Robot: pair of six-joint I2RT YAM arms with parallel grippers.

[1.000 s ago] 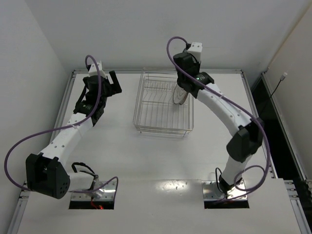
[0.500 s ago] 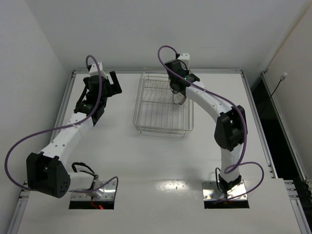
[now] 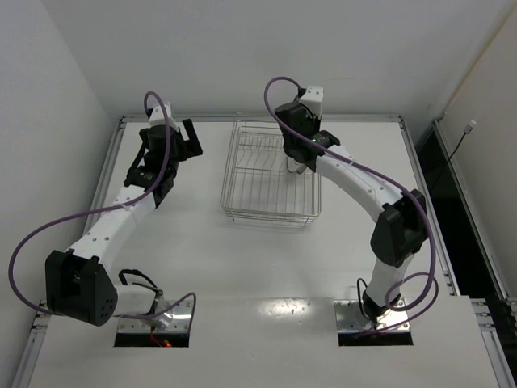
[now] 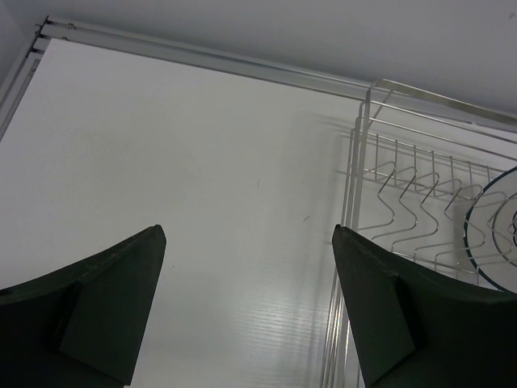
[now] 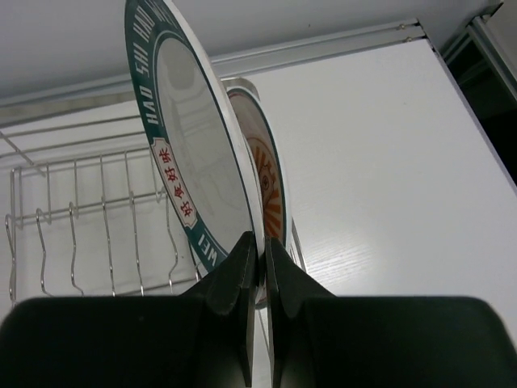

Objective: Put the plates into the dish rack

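My right gripper [image 5: 260, 242] is shut on the lower rim of a white plate [image 5: 194, 145] with a dark lettered band, held upright on edge. Close behind it stands a plate with an orange-red sunburst centre [image 5: 271, 186]. Both are at the right side of the chrome wire dish rack [image 5: 81, 218]. From above, the right gripper [image 3: 300, 164] hangs over the back right part of the dish rack [image 3: 271, 217]. My left gripper [image 3: 190, 137] is open and empty, left of the rack. Its wrist view shows the gripper [image 4: 246, 307], the rack [image 4: 404, 186] and a dark-rimmed plate [image 4: 494, 234] in it.
The rack's upright prongs [image 5: 105, 202] stand in rows left of the held plate. A raised metal rail [image 4: 202, 56] runs along the table's far edge. A dark gap [image 3: 464, 202] lies beyond the table's right edge.
The right arm has come down a little over the rack with the plate, which now shows edge-on from above. The left arm has not moved.
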